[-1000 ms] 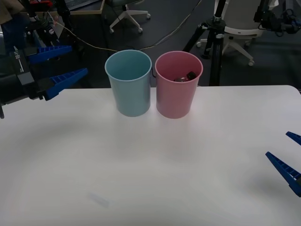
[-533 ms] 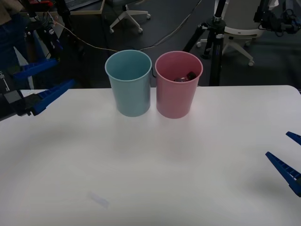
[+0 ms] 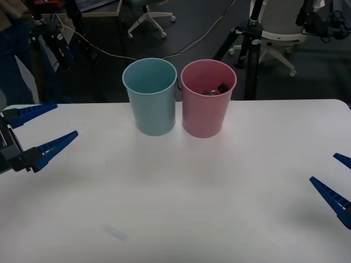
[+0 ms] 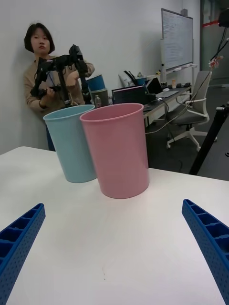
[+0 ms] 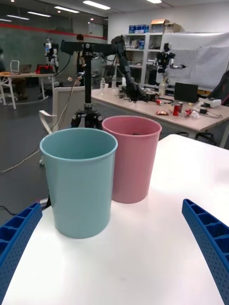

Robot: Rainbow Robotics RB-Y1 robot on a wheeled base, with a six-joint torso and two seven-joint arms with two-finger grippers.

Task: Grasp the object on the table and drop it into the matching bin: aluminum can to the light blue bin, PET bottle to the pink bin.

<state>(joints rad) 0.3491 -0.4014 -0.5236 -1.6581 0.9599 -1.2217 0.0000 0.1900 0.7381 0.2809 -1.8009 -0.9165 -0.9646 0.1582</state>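
The pink bin (image 3: 207,101) stands at the back middle of the white table (image 3: 175,192), touching the light blue bin (image 3: 151,98) on its left. Inside the pink bin lies the PET bottle (image 3: 216,89), of which I see a dark body and black cap below the rim. My left gripper (image 3: 66,118) hangs open and empty over the table's left edge, well left of the bins. At the right edge my right gripper (image 3: 323,167) is open and empty. The right wrist view has the pink bin (image 4: 119,152) in front of the light blue bin (image 4: 71,143); the left wrist view has the light blue bin (image 5: 81,181) nearer than the pink bin (image 5: 133,162).
A black tripod (image 3: 249,49) and office chairs (image 3: 279,33) stand on the floor behind the table's far edge. Bare tabletop stretches in front of the bins and between the two grippers.
My left gripper has dropped and drawn back from beside the light blue bin to well above the table's left edge, still open. The right gripper and the bins have not moved.
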